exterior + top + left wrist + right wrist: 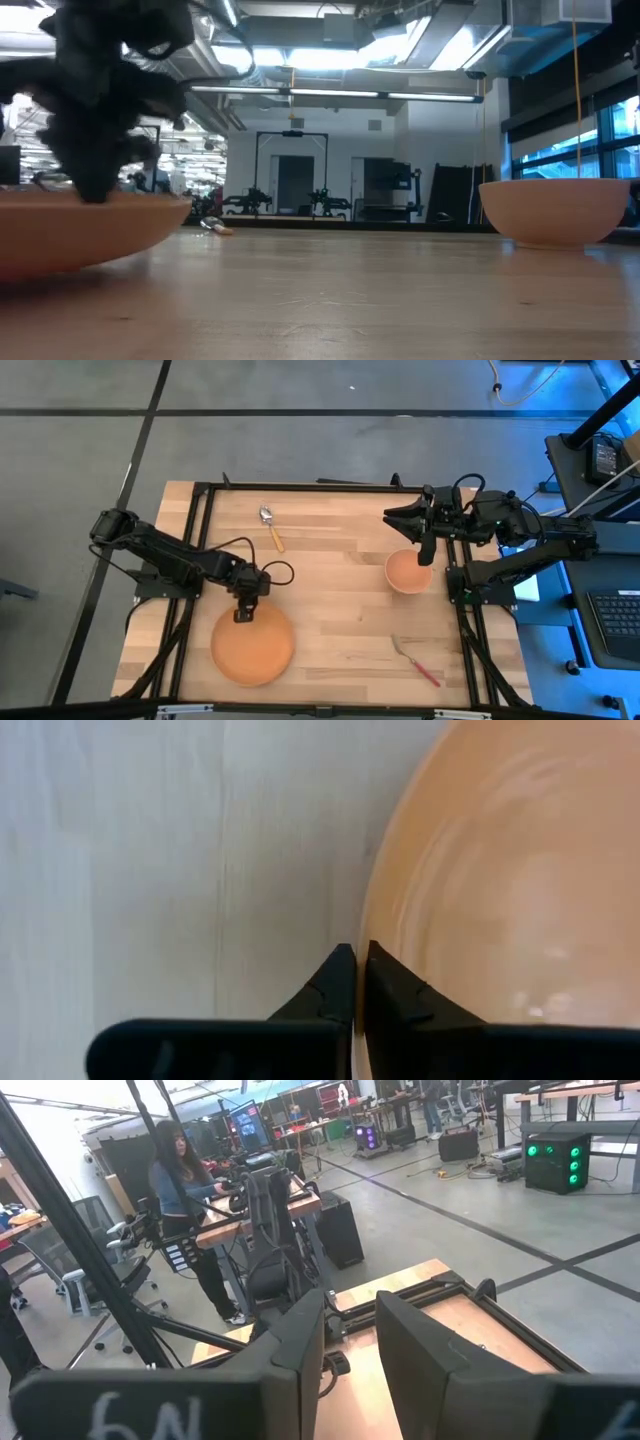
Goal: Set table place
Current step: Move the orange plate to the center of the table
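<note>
High view: one plate (252, 645), one bowl (407, 571).

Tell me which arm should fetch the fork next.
Probably the right. The fork lies on the right arm's side of the table, below the bowl, and the right gripper is open and empty. The left gripper is at the plate rim.

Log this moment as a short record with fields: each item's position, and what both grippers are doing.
plate: near left of table
left gripper: shut on the plate's far rim
bowl: right side, resting on the wood
right gripper: open, raised beside the bowl's far edge, holding nothing
spoon: far side, untouched
fork: near right, untouched
</note>
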Tool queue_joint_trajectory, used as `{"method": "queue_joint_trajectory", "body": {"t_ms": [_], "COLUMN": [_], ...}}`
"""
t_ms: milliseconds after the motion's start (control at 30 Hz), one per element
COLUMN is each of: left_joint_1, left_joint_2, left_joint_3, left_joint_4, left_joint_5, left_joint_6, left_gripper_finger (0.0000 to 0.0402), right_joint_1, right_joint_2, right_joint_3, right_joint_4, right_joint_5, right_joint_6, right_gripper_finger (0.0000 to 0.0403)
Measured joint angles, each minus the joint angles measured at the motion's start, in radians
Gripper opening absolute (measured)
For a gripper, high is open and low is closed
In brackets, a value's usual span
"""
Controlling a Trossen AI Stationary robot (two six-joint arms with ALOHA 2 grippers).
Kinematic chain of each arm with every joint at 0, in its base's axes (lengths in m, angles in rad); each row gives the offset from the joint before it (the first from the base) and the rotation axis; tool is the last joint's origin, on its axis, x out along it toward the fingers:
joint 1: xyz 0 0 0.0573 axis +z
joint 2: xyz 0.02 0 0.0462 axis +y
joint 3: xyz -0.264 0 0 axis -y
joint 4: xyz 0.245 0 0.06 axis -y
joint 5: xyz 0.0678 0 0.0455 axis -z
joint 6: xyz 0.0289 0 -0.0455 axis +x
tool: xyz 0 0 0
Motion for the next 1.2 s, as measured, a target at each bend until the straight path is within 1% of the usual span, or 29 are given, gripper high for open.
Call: {"method": "queue_joint_trajectory", "body": {"t_ms": [100,233,367,567,633,767,867,1000,1100,1200], "left_joint_1": [0.014,0.043,0.095,0.183,0.213,0.266,0.282,0.283,0.27,0.256], "left_joint_2": [0.0,0.0,0.0,0.0,0.0,0.001,0.029,0.103,0.17,0.207], "left_joint_3": [0.062,0.169,0.258,0.342,0.358,0.366,0.367,0.367,0.366,0.366], "left_joint_4": [-0.012,-0.121,-0.205,-0.202,-0.197,-0.158,-0.155,-0.157,-0.154,-0.146], "left_joint_5": [-0.021,-0.074,-0.088,-0.098,-0.106,-0.104,-0.111,-0.108,-0.113,-0.161], "left_joint_6": [-0.021,-0.022,-0.03,-0.177,-0.242,-0.426,-0.513,-0.599,-0.62,-0.632], "left_gripper_finger": [0.0003,0.0002,0.0002,0.0001,0.0001,0.0001,0.0001,0.0003,0.0003,0.0002], "right_joint_1": [0.0,0.0,0.0,0.0,0.0,0.0,0.0,0.0,0.0,0.0], "right_joint_2": [0.0,0.0,0.0,0.0,0.0,0.0,0.0,0.001,0.001,0.001], "right_joint_3": [0.0,0.0,0.0,0.0,0.0,0.0,0.0,0.0,0.0,0.0], "right_joint_4": [0.0,0.0,0.0,0.0,0.0,0.0,0.0,0.0,-0.001,-0.001], "right_joint_5": [0.0,0.0,0.0,0.0,0.0,0.0,0.0,0.0,0.0,0.0], "right_joint_6": [0.0,0.001,0.005,0.006,0.006,0.005,0.005,0.005,0.005,0.004], "right_gripper_finger": [0.0097,0.0097,0.0097,0.0097,0.0097,0.0097,0.0097,0.0097,0.0097,0.0097]}}
